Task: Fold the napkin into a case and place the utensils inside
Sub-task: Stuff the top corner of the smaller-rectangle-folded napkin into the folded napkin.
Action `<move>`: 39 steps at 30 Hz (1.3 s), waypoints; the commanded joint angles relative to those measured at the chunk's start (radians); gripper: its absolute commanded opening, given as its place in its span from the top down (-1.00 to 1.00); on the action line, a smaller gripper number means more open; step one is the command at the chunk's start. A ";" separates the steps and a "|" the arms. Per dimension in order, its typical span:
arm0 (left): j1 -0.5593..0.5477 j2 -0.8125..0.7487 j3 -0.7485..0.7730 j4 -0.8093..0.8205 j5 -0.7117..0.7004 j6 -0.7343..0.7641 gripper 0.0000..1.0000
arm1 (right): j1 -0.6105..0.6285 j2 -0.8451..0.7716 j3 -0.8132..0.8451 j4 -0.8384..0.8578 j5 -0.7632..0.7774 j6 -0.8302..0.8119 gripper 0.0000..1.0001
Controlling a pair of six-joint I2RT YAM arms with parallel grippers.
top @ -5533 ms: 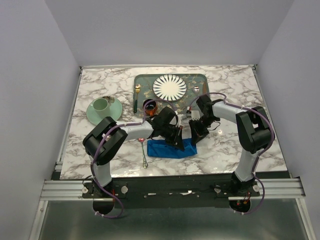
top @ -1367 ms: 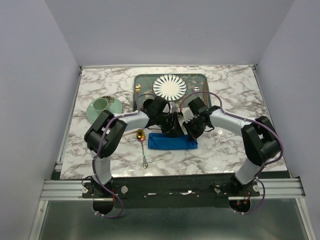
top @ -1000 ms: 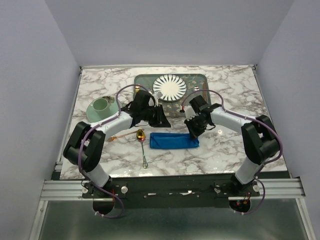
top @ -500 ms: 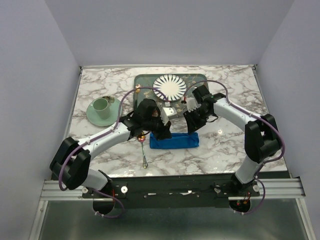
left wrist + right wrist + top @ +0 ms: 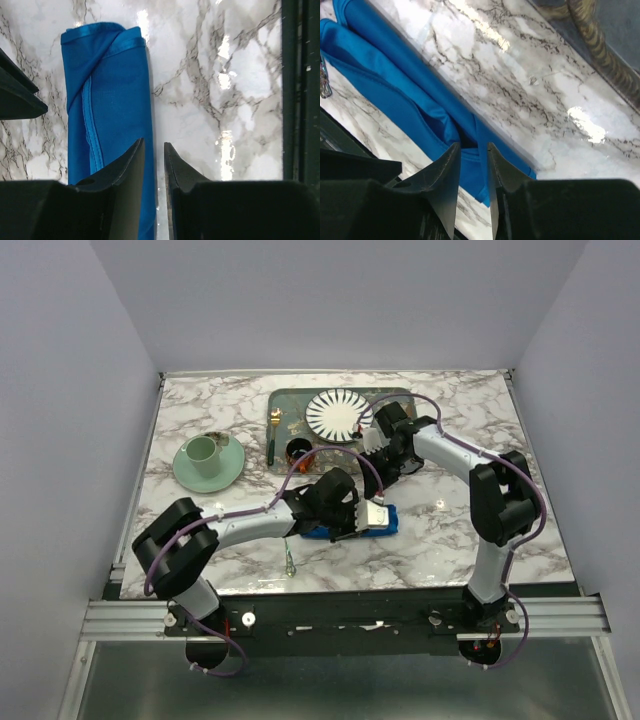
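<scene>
The blue case (image 5: 392,522) lies folded on the marble, mostly hidden under my left gripper (image 5: 366,522). In the left wrist view the case (image 5: 105,100) stretches away from the camera. The left gripper (image 5: 154,146) sits at its near long edge, fingers almost together with nothing between them. My right gripper (image 5: 377,486) hangs just behind the case. In the right wrist view that gripper (image 5: 473,146) is nearly shut above the case's folds (image 5: 395,85), holding nothing. Only the spoon's thin handle (image 5: 289,558) shows; my left arm covers its bowl. The copper-pink fork is hidden.
A grey-green tray (image 5: 292,405) at the back holds a striped plate (image 5: 336,413), a gold fork with a green handle (image 5: 272,435) and a dark orange cup (image 5: 298,450). A green cup on a saucer (image 5: 207,460) stands at the left. The tray's edge (image 5: 600,50) shows near my right gripper.
My left gripper has turned and now lies over the case, covering the spoon's bowl. My right gripper has drawn back towards the tray. The case has not moved.
</scene>
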 commanded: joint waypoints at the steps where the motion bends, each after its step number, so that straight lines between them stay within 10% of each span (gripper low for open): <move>1: -0.018 0.072 0.057 0.054 -0.072 0.065 0.40 | -0.001 0.061 0.038 0.029 -0.010 0.013 0.35; 30: 0.054 0.393 0.367 -0.202 0.075 0.241 0.65 | 0.007 0.136 -0.046 0.045 0.018 -0.054 0.61; 39: 0.126 0.210 0.444 -0.341 0.265 0.270 0.13 | -0.022 0.057 -0.021 0.008 0.039 -0.092 0.50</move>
